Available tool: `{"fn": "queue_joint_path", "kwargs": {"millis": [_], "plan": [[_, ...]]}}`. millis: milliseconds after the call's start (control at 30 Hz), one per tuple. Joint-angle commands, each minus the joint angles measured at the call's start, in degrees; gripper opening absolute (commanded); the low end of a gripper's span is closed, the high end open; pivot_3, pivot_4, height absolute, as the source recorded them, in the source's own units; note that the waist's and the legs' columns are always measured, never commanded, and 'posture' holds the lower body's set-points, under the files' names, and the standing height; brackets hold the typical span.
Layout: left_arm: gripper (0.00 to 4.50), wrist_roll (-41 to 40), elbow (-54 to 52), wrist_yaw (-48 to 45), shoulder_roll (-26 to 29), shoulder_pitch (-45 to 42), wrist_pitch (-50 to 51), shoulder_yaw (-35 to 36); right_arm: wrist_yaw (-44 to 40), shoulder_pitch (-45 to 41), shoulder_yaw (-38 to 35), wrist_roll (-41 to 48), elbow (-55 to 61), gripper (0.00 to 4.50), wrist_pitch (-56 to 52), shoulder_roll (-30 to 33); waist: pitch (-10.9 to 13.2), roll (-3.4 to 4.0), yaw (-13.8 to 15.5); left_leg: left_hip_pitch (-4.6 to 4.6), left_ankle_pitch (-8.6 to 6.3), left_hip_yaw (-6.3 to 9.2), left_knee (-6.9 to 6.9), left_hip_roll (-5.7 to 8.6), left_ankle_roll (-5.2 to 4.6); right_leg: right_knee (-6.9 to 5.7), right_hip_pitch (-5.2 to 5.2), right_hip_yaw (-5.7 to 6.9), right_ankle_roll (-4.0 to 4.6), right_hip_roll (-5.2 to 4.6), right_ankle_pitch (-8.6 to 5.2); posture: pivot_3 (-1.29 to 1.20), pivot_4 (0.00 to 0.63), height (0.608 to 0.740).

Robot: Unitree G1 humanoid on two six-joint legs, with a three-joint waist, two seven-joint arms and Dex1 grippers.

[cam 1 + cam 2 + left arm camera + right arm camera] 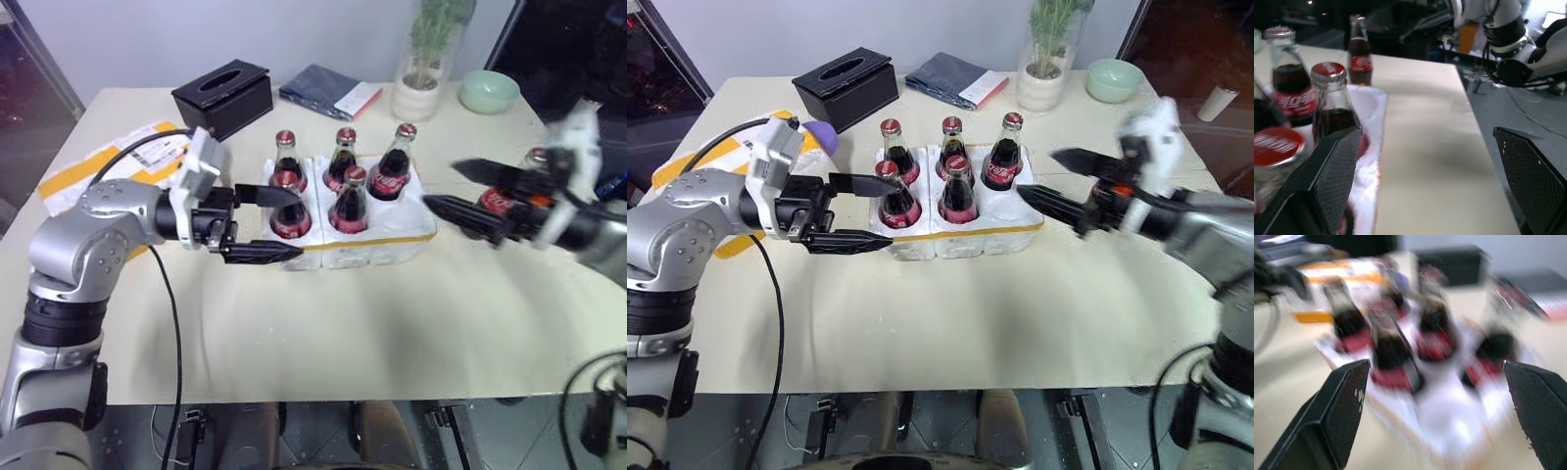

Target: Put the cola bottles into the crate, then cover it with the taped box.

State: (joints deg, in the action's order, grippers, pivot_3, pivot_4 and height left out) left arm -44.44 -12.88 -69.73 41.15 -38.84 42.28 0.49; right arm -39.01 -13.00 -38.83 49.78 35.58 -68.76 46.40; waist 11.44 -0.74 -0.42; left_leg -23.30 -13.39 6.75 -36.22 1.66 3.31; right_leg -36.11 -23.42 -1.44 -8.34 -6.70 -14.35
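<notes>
Left gripper (263, 223) is nearest the camera, fingers spread wide and level, straddling the crate's front-left corner: upper finger by the front-left bottle, lower finger along the front wall. Nothing gripped.

Crate (377, 248) sits mid-table with five cola bottles in it: three in the back row (286, 160) (344, 157) (394, 164) and two in front (289, 211) (351, 201). Front-right well looks empty, though the head views leave it partly hidden behind the bottles.

Sixth cola bottle (502, 196) stands on the table just right of the crate. In the left eye view its red label shows between the right gripper's fingers; the right eye view has the arm in front of it. The left wrist view shows that bottle (1360, 56) plainly, upright on the bare tabletop beyond the crate's edge.

Right gripper (1043, 176) is motion-blurred, jaws released and wide apart, tips pointing at the crate's right side, holding nothing. Right wrist view looks over the crate from that side, heavily smeared.

Taped box (103, 164) lies flat at the table's left edge, behind the left arm, well apart from the crate.

Behind the crate: black tissue box (223, 96), folded dark cloth (318, 88), potted plant (425, 73), pale green bowl (488, 90).
</notes>
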Motion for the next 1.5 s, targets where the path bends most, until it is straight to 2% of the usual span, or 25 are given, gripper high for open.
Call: {"fn": "queue_joint_path", "kwargs": {"millis": [33, 167, 333, 567, 1100, 1200, 1267, 1500], "plan": [[4.5, -0.9, -0.2, -0.3, -0.8, -2.4, 0.2, -0.3, 4.3, 7.4, -9.3, 0.8, 6.2, 4.42, -2.1, -0.6, 0.0, 0.01, -0.2, 0.01, 0.0, -0.02, -0.06, 0.0, 0.0, -0.01, 0.01, -0.01, 0.0, 0.0, 0.0, 0.0, 0.15, 0.74], [4.5, 0.8, 2.0, -1.2, -2.3, -4.3, -1.3, -1.9, 13.9, 9.5, -9.5, -3.4, 3.6, 4.42, 0.9, -6.1, 0.0, -0.01, -0.8, 0.18, 0.01, -0.17, -0.15, -0.05, -0.01, 0.02, 0.14, -0.06, 0.17, 0.0, 0.02, 0.0, 0.15, 0.74], [4.5, 2.0, 3.5, -1.8, -3.2, -5.5, -2.3, -2.4, 18.8, 9.0, -2.7, -12.0, -2.6, 4.42, 10.7, -8.8, 0.0, 0.01, -0.5, 0.24, 0.01, -0.16, -0.04, -0.07, -0.01, 0.03, 0.17, -0.06, 0.17, 0.02, 0.01, 0.0, 0.15, 0.74], [4.5, 2.6, 3.0, -1.3, -3.5, -5.6, -2.4, -2.2, 18.4, 2.9, 5.4, -18.6, -15.7, 4.42, 21.9, -8.7, 0.0, 0.03, -0.6, 0.2, 0.01, -0.14, 0.01, -0.06, 0.0, 0.03, 0.11, -0.05, 0.08, 0.02, 0.06, 0.0, 0.15, 0.74], [4.5, 2.8, 2.0, 0.1, -1.9, -4.8, -2.4, -1.4, 15.5, -12.6, 16.1, -25.1, -42.5, 4.42, 35.4, -10.0, 0.0, 0.03, -0.6, 0.2, 0.01, -0.12, 0.05, -0.06, 0.0, 0.02, 0.09, -0.05, 0.08, 0.03, 0.06, 0.0, 0.15, 0.74], [4.5, 2.7, 1.8, 0.3, -1.7, -4.9, -2.3, -1.2, 15.2, -13.6, 16.0, -25.2, -45.0, 3.59, 37.0, -10.0, 0.0, 0.04, -0.6, 0.18, 0.01, -0.12, 0.04, -0.05, 0.0, 0.03, 0.09, -0.05, 0.07, 0.03, 0.06, 0.0, 0.15, 0.74], [4.5, 2.7, 2.0, 0.2, -1.5, -5.0, -2.4, -1.1, 14.9, -13.4, 16.4, -25.6, -44.7, 2.74, 37.8, -9.6, 0.0, 0.03, -0.6, 0.18, 0.01, -0.12, 0.04, -0.05, 0.0, 0.02, 0.09, -0.05, 0.07, 0.03, 0.06, 0.0, 0.15, 0.74], [4.5, 2.9, 2.3, 0.4, -1.4, -5.0, -2.6, -0.9, 12.7, -13.2, 17.0, -26.8, -37.7, 2.76, 41.2, -7.4, 0.1, 0.16, -0.7, 0.15, 0.01, -0.12, 0.04, -0.05, 0.0, 0.01, 0.05, -0.06, 0.07, 0.03, 0.07, 0.0, 0.15, 0.74]]}}
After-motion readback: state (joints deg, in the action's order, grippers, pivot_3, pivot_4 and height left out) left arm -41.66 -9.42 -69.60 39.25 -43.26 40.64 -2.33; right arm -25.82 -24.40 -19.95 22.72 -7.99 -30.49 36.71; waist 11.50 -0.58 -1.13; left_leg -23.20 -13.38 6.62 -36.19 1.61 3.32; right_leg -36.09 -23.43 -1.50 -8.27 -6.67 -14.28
